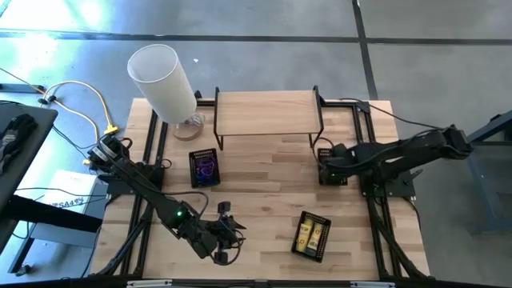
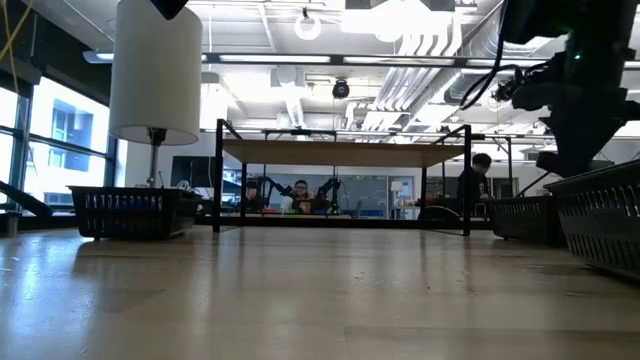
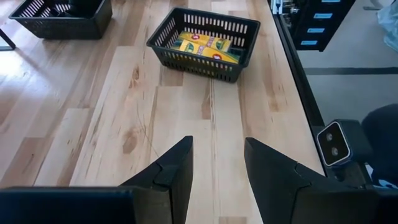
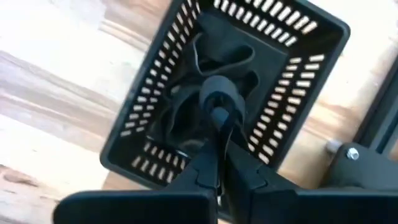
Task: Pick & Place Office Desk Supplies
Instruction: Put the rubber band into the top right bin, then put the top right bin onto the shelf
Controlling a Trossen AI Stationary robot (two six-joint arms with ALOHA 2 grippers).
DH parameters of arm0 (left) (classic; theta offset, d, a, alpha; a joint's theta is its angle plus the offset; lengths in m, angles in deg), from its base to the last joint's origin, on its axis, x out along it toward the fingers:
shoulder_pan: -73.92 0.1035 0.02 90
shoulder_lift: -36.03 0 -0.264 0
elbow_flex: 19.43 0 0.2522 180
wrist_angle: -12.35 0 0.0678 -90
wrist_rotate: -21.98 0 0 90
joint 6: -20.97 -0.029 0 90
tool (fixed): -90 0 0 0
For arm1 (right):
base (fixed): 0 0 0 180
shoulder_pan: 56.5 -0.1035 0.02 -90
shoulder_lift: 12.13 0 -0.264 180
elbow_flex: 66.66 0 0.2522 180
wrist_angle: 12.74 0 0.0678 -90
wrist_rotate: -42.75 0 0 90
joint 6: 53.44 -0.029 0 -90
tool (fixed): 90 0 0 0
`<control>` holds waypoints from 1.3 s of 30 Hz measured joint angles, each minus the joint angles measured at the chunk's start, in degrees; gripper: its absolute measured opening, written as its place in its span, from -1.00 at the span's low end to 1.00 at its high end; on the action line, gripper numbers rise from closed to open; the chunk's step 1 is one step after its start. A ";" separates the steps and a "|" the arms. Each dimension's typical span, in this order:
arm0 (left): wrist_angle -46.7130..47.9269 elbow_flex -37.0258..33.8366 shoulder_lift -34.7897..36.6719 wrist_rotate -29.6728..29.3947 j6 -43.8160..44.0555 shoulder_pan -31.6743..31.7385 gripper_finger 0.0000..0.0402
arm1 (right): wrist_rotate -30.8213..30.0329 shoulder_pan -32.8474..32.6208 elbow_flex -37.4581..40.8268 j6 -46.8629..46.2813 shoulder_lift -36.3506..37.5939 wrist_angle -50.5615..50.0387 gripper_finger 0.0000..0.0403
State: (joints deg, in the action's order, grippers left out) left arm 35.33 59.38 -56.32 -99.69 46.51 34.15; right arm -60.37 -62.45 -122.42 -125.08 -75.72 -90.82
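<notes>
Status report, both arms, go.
Right gripper shut on black band, above black mesh tray at right table edge. Left gripper open, empty, over bare wood near front edge, facing tray of yellow boxes. Nothing obstructing.

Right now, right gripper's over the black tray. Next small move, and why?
Probably open and let go. The right gripper is shut on a black band, directly above the tray holding more black pieces, so it should clear the walls before moving sideways. The left gripper waits open, empty.
</notes>
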 joint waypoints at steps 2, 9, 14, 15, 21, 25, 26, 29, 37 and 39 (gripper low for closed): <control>0.00 0.00 0.00 -0.01 0.00 0.02 -0.31 | -0.63 0.81 -0.07 0.86 -0.68 0.75 -0.97; 0.00 0.00 0.00 -0.01 -0.01 0.00 -0.31 | -0.19 2.77 -0.04 4.03 -4.47 2.25 -0.66; 0.00 0.00 0.00 -0.05 0.00 0.00 -0.31 | -0.53 2.79 -0.04 5.62 -7.29 2.59 -0.24; 0.02 0.00 0.00 -0.03 -0.02 0.00 -0.31 | -0.82 2.79 -0.04 5.98 -7.33 2.48 -0.16; 0.02 0.00 0.00 -0.06 -0.02 0.00 -0.31 | 0.82 2.76 -2.52 8.93 -5.76 -0.16 0.13; 0.02 0.00 0.00 -0.06 -0.02 0.00 -0.31 | 0.57 2.71 -7.14 8.97 -3.55 -1.86 0.17; 0.02 0.00 0.00 -0.06 -0.02 0.00 -0.31 | -0.01 2.55 -8.40 8.97 -2.81 -2.05 0.17; 0.02 0.00 0.00 -0.06 -0.02 0.00 -0.31 | 0.12 1.22 -10.58 10.28 -0.72 -0.96 0.17; 1.13 0.00 0.00 -0.06 -0.02 0.00 -0.31 | 4.33 -6.25 -10.82 16.41 0.96 2.29 0.17; 1.67 0.00 0.00 -0.06 -0.03 0.00 -0.31 | 4.59 -7.99 -10.82 18.08 0.02 1.44 0.17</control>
State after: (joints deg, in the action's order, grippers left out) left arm 36.99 59.38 -56.32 -99.75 46.49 34.15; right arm -55.77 -70.44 -133.24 -107.00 -75.70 -89.38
